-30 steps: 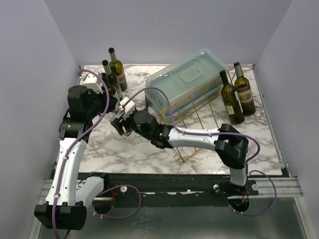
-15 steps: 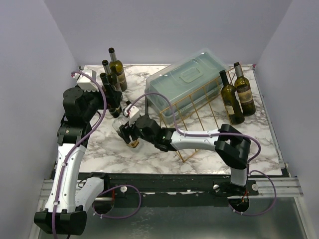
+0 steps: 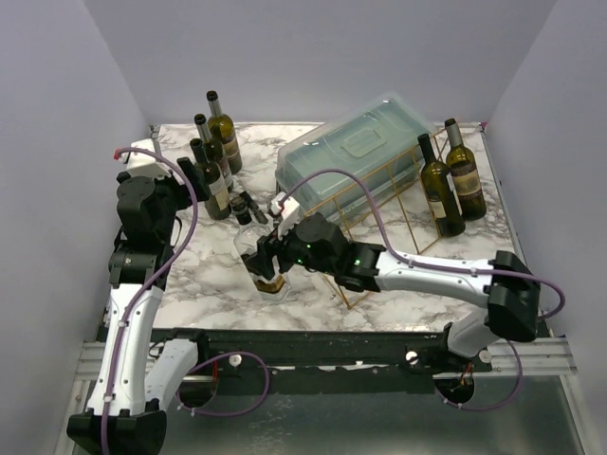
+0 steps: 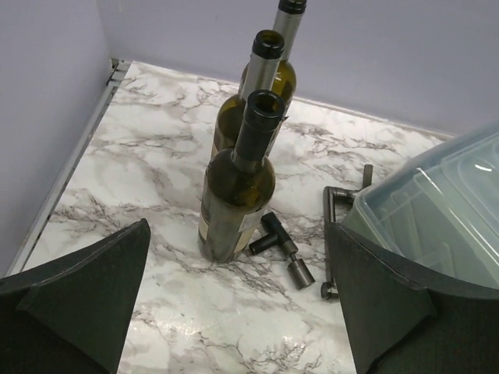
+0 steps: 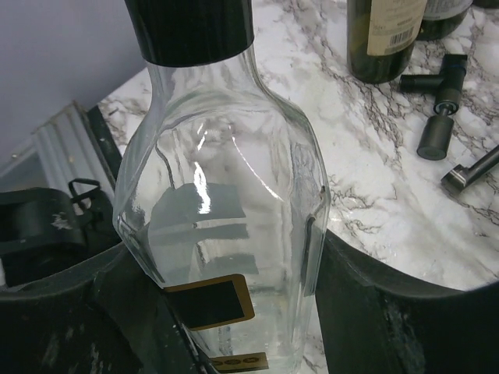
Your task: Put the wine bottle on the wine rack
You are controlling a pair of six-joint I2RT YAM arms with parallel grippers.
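Left gripper (image 4: 238,234) had backed off, jaws wide and empty. Right gripper (image 3: 266,267) alone clamped the clear wine bottle (image 5: 226,202). Handover looked done, wine rack (image 3: 379,213) next.

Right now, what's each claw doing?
Left claw: open, holding nothing.
Right claw: closed on the clear glass bottle.

3 bottles (image 3: 213,156) stand far left on the table (image 3: 190,284), 2 bottles (image 3: 453,185) far right. lidded box (image 3: 356,152) at the back between them, wine rack (image 3: 379,209) just in front of it. wine bottle (image 3: 258,261) in the right gripper (image 5: 234,327), left of the rack, nearer than a t-shaped tool (image 4: 281,245).
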